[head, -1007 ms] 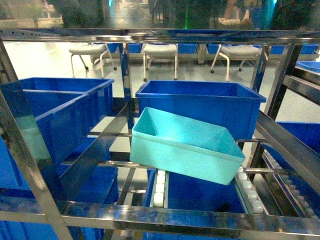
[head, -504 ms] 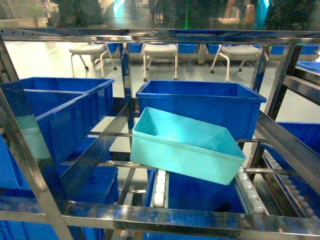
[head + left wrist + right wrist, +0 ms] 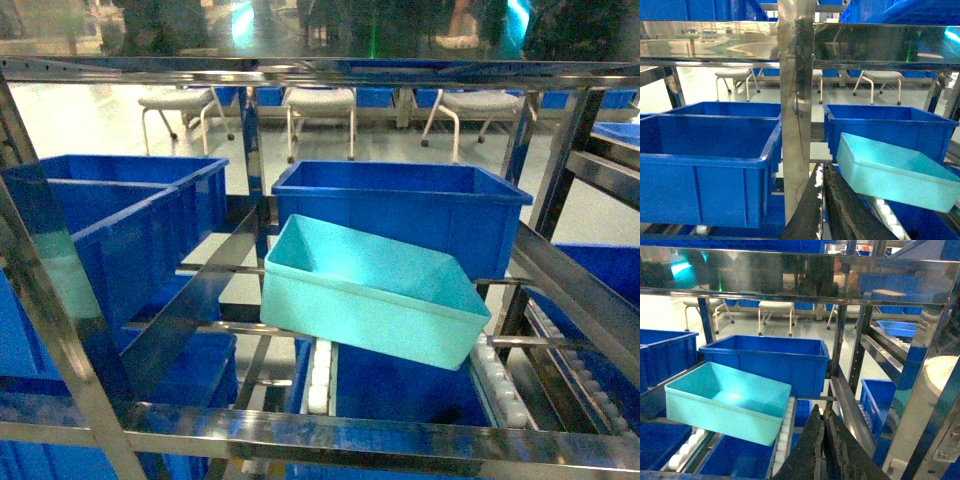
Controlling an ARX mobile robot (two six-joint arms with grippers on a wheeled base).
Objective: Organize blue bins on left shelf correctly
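Steel rail of the left shelf (image 3: 380,432) runs across the very front of the head view, all shiny bars. Both grippers sit low in their own wrist views: the left gripper (image 3: 821,187) and the right gripper (image 3: 822,422) each have their dark fingers pressed together, holding nothing, and neither shows up in the head view. Just past the rail, the turquoise bin (image 3: 372,290) rests tilted and skewed on the white rollers (image 3: 318,375), right end lower, kinda crooked on the track. Right behind it, touching or nearly so, is a deep blue crate (image 3: 400,205). Off to the left sit two more blue crates (image 3: 120,225). Far back, pale chairs (image 3: 320,105) stand on the floor.
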